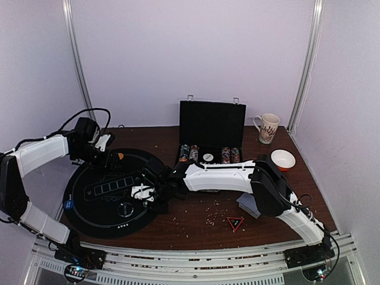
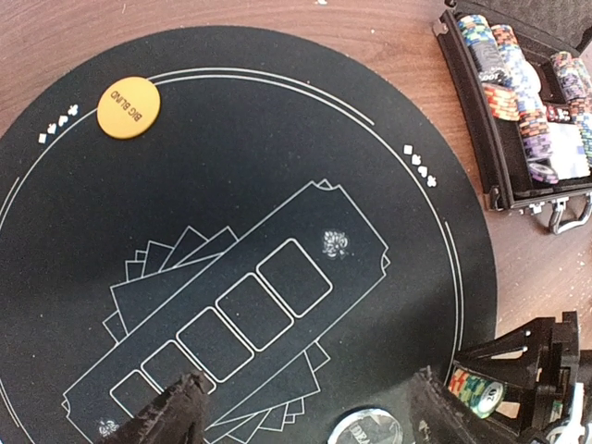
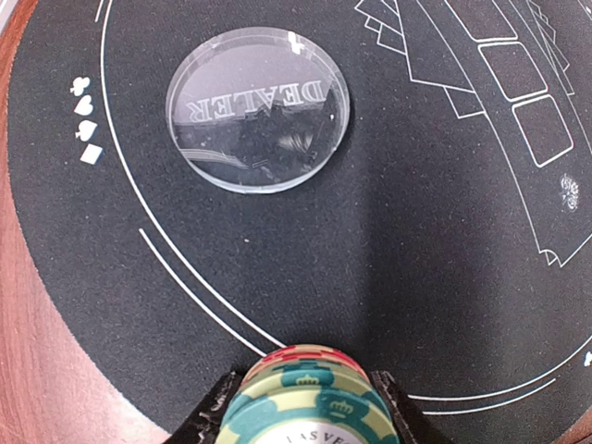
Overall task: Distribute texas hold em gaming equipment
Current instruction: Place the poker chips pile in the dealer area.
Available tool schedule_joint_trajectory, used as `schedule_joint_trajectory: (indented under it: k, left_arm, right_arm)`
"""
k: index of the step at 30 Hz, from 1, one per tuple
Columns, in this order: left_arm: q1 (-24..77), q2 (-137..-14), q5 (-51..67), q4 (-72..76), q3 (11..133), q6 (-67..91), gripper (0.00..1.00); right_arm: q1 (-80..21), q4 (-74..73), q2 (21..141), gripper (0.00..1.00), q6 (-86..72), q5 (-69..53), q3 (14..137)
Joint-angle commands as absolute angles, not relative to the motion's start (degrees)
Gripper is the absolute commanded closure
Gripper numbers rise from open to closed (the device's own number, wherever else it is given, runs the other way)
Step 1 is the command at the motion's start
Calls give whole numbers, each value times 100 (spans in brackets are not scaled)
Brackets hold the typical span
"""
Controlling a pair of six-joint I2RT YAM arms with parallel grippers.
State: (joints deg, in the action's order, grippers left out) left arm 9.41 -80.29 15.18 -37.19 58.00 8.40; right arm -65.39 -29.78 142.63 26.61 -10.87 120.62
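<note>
Several chips [image 3: 310, 393] stacked btwn R claw [image 3: 305, 418] jaws, clamped; L claw [image 2: 305, 407] wide open, empty.

A matt, felt-like black mat [image 2: 277, 139] with crisp white printing lies on a brown wood-grain table [image 2: 370, 32]. The clear dealer button [image 3: 258, 108] gleams like glossy plastic, while the orange disc [image 2: 129, 107] looks smooth and duller. The stack of chips [image 3: 310, 398] shows a smooth, satin sheen.

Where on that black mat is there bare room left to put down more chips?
Bare: the far arc of the mat between the Big Blind disc and the case, and the printed card boxes mid-mat. Crowded: the near edge, where the Dealer disc lies beside the right gripper holding chips.
</note>
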Motion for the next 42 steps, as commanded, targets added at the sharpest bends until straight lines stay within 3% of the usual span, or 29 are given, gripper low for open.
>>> schedule_joint_trajectory:
  k: [1,12,17,24,26,27,42]
  left_arm:
    - [905,-7912,1445,-3759,6007,734,23]
    - [905,-7910,1435,-3814,6100,706,23]
    - [905,-7927,1460,-3814,6091,696,23]
    - [901,-7904,1556,-3806,6049,643,22]
    - [905,-7901,1571,-3806,6039,639,22]
    - [905,-7901,1582,-3806,6035,635,22]
    - [905,-7802,1433,-3806,6081,605,18]
  right_arm:
    - [-6609,-3313,14439,53,2775,-975,11977]
    - [-6598,-3302,14422,52,2826,-986,11936]
    - [-6612,-3339,14446,45,2932,-1106,12053]
    - [-6618,-3266,14431,27,2876,-1212,12122]
    - [-6619,-3233,14432,2,2838,-1213,12128]
    - [-6623,-3220,14427,0,2819,-1213,12135]
    - [-6644,-2640,13633,0,2636,-1466,12201]
